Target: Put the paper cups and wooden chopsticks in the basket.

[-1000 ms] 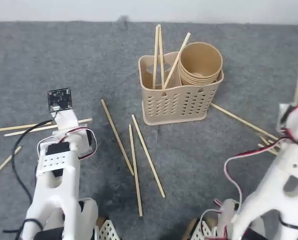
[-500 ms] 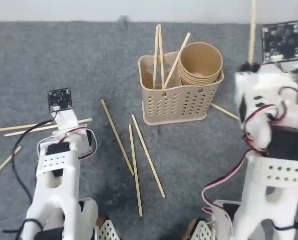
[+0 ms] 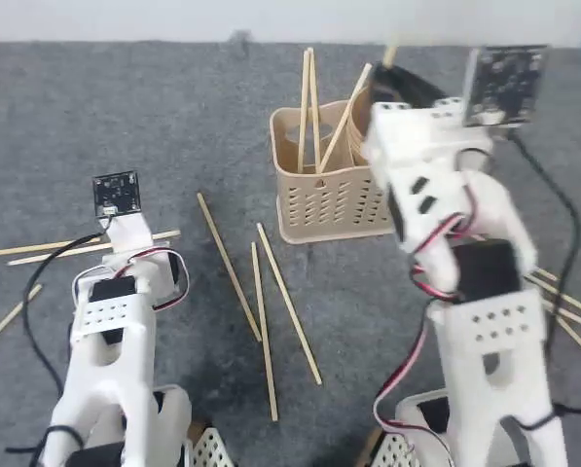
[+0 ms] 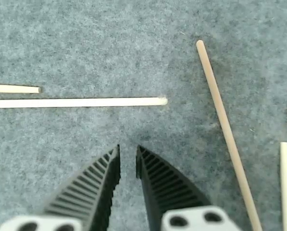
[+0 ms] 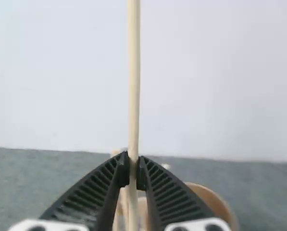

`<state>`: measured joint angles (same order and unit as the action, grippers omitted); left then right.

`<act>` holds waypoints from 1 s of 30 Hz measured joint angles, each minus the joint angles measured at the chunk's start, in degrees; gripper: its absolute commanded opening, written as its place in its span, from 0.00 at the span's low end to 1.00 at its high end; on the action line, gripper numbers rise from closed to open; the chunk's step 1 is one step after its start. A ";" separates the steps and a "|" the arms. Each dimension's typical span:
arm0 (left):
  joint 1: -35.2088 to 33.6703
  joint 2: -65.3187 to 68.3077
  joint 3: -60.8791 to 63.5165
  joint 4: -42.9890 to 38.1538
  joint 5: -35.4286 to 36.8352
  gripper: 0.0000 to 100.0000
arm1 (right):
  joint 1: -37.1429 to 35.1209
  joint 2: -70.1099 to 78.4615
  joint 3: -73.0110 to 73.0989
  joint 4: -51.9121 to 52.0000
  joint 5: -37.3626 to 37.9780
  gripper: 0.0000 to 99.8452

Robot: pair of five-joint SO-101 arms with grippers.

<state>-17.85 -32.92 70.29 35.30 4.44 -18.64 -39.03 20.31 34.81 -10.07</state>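
Chopstick [image 5: 133, 72] pinched upright in my right hand [image 5: 132, 161], above the basket [image 3: 334, 206] near the table's [image 3: 125, 117] far edge. Keep it vertical, get the tip past the rim beside the cups [image 5: 215, 202], then release.

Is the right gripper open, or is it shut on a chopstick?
Shut. In the right wrist view the right gripper has both jaws pressed against a wooden chopstick that stands between them.
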 measured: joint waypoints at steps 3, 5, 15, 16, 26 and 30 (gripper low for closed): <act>0.00 0.00 0.00 0.00 0.00 0.05 | -1.93 0.00 6.51 -9.85 0.00 0.01; 0.00 0.00 0.00 0.00 0.00 0.05 | -2.64 0.00 10.64 -16.26 0.00 0.01; 0.00 0.00 0.00 0.00 0.00 0.05 | -3.08 0.09 24.79 -29.19 0.00 0.03; 0.00 0.00 0.00 0.00 0.00 0.05 | -3.25 0.09 25.49 -29.27 0.00 0.05; 0.00 0.00 0.00 0.00 0.00 0.05 | -3.60 0.09 30.07 -29.27 0.00 0.12; 0.00 0.00 0.00 0.00 0.00 0.05 | -4.04 0.09 30.07 -29.27 0.00 0.12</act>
<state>-17.85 -32.92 70.29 35.30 4.44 -22.68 -38.95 50.37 5.54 -10.07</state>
